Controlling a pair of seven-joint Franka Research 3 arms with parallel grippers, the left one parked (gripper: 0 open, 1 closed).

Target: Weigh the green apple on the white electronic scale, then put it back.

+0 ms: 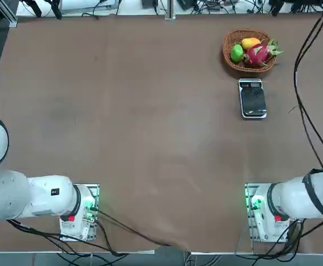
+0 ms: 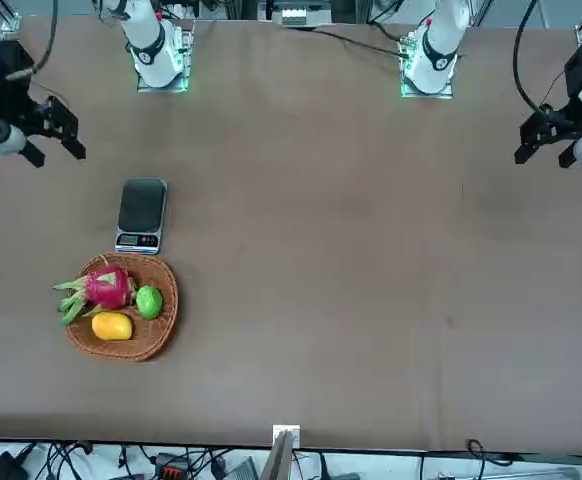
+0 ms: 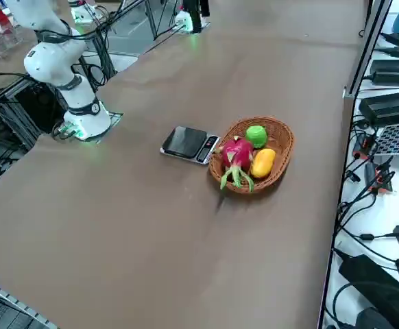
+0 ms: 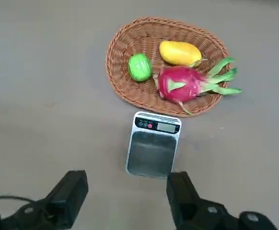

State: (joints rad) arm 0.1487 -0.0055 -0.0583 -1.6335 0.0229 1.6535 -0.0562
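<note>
Going left to right across the front view, we come first to our right gripper (image 2: pixel 59 150), raised above the table (image 2: pixel 301 290) at the robot's right side of the scale. Its jaws are released: the two black fingers stand wide apart in the right wrist view, with nothing between them.

Next we have the round wicker basket (image 2: pixel 121 351), standing on the table with three fruits in it. The pink dragon fruit (image 2: pixel 109 287) is leftmost of these, lying on its side, its green leaf tips reaching out over the woven rim. A little further right, the smooth yellow mango (image 2: pixel 112 326) lies beside it, on the side away from the scale.

Then we reach the white electronic scale (image 2: pixel 141 216), flat on the table just beside the basket. Its display end faces the basket, and its dark top plate is bare; we cannot make out a reading on the panel.

Rightmost is the green apple (image 2: pixel 149 302), which sits inside the basket, near the rim and next to the dragon fruit, off the scale and clear of our fingers.
</note>
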